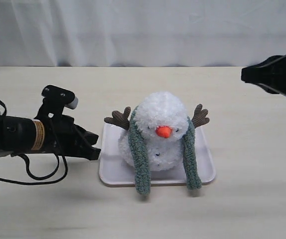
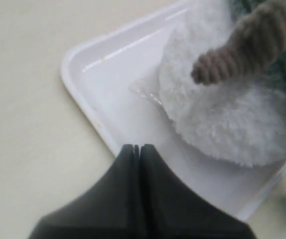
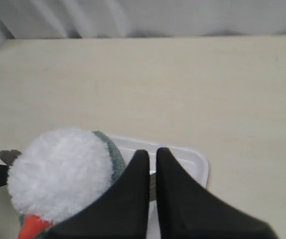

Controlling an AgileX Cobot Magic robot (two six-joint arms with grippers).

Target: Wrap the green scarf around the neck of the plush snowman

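**Status.** The snowman [image 1: 159, 112] sits upright on a white tray [image 1: 208, 174] at mid-desk [image 1: 43, 209]. The scarf [image 1: 139, 149] passes behind the head. Its 2 ends hang down the front, 1 on each side of the body, uncrossed, and both tips reach the tray's front edge. The front of the neck [image 1: 158, 144] is bare. Judged stage: draped, not yet wrapped.

**Claws.** The left claw [image 1: 94, 152] is closed on nothing, low, at the tray's left rim. The right claw [image 1: 245, 74] is closed on nothing, raised, well apart from the snowman on its left.

**Procedure (recommended).**
1. Open 1 claw before descending.
2. Grip 1 scarf end near its tip, clear of the tray rim.
3. Carry it across the front, under the orange nose, to the opposite side.
4. Keep the pull low and light. The plush looks soft and may tip or slide on the smooth tray.
5. Keep clear of the twig arms [image 1: 118, 118], which could snag the fleece.

**Scarf appearance.** A fuzzy, dull grey-green, rope-like strip with ribbed texture, long enough to drape to the snowman's base on both sides.
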